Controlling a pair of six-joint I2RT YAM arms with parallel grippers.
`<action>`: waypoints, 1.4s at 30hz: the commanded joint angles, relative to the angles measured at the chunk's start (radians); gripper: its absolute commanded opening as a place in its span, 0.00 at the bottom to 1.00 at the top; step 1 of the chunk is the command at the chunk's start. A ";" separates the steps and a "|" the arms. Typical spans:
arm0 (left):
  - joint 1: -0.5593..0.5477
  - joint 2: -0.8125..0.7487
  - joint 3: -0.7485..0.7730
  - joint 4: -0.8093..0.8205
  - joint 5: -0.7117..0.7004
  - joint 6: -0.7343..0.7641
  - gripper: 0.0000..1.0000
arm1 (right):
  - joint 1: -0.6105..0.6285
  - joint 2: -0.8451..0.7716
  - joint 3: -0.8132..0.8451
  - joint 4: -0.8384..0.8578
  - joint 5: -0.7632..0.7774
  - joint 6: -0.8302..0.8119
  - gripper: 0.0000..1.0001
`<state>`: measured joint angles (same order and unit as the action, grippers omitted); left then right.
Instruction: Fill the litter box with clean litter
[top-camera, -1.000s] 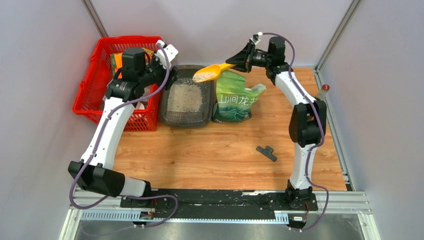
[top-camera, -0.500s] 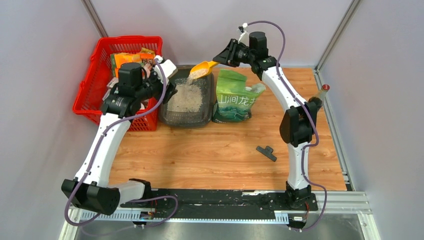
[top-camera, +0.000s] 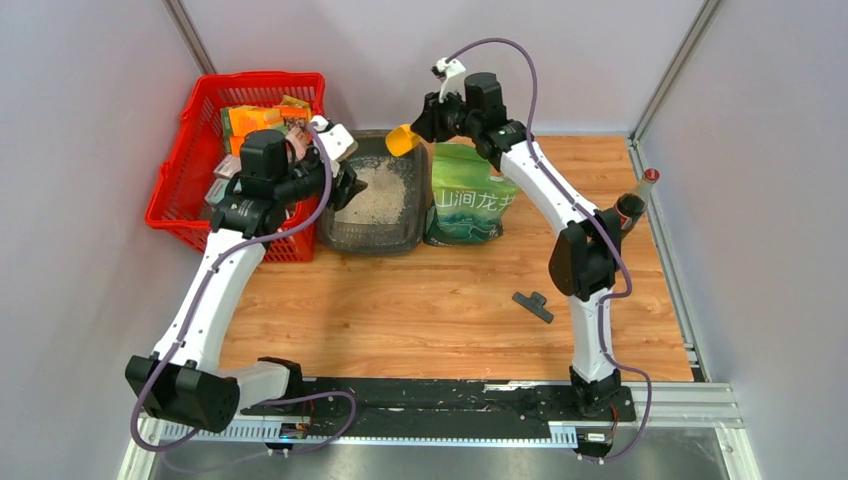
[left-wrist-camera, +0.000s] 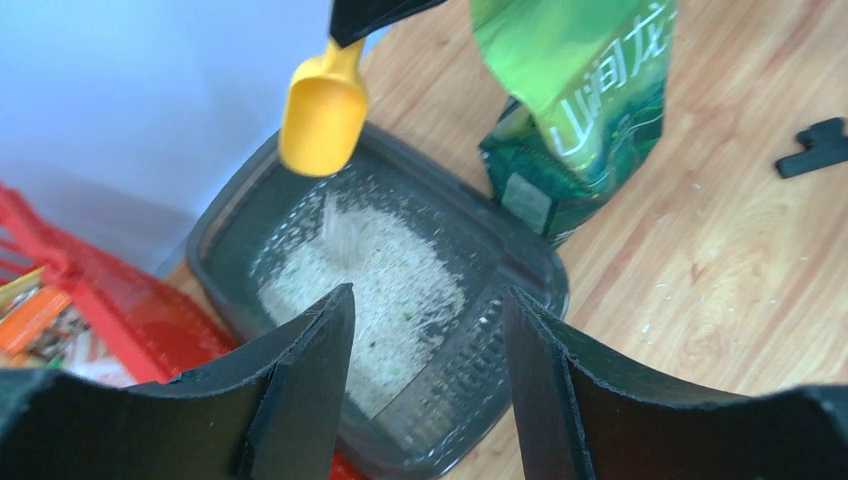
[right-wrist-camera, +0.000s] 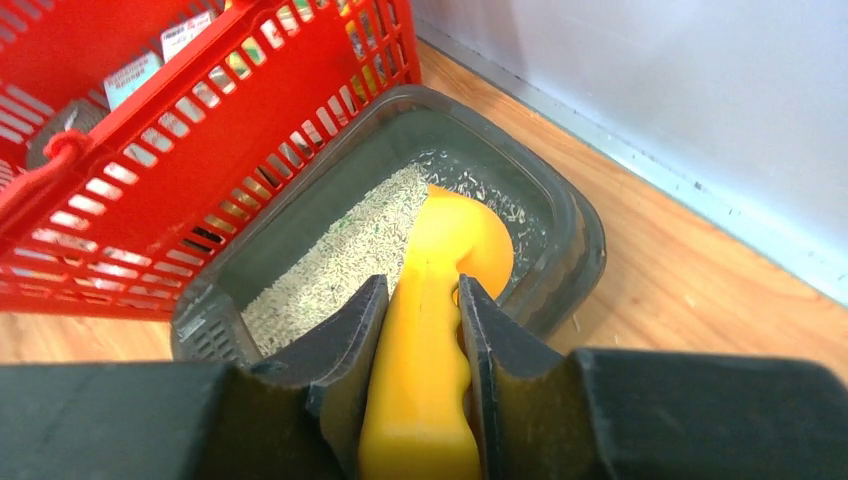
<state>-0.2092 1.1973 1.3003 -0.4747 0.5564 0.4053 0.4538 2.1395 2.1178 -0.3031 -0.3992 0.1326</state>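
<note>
The dark grey litter box stands at the back, between the red basket and the green bag; it also shows in the left wrist view and the right wrist view. Pale clean litter covers part of its floor. My right gripper is shut on the handle of the yellow scoop, which is tipped down over the box's far end; granules fall from it. My left gripper is open and empty, above the box's left rim.
A red mesh basket with packets stands left of the box. The green printed bag stands right of it. A small black clip lies on the wooden table. A bottle stands at the right edge.
My right gripper has swung left and tipped the scoop mouth-down over the box, so the litter pours out. My left gripper has moved slightly toward the box.
</note>
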 joint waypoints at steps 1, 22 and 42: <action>-0.009 0.053 0.039 0.067 0.172 -0.052 0.64 | 0.025 -0.141 -0.027 0.137 0.014 -0.273 0.00; -0.248 0.640 0.479 0.241 0.197 -0.120 0.65 | -0.381 -0.516 -0.073 -0.236 -0.172 -0.231 0.00; -0.282 0.496 0.304 0.377 0.281 -0.240 0.00 | -0.501 -0.506 0.045 -1.081 -0.509 -0.820 0.00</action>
<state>-0.4870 1.7775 1.6062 -0.1696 0.8024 0.2016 -0.0593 1.6157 2.0949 -1.2938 -0.8604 -0.5865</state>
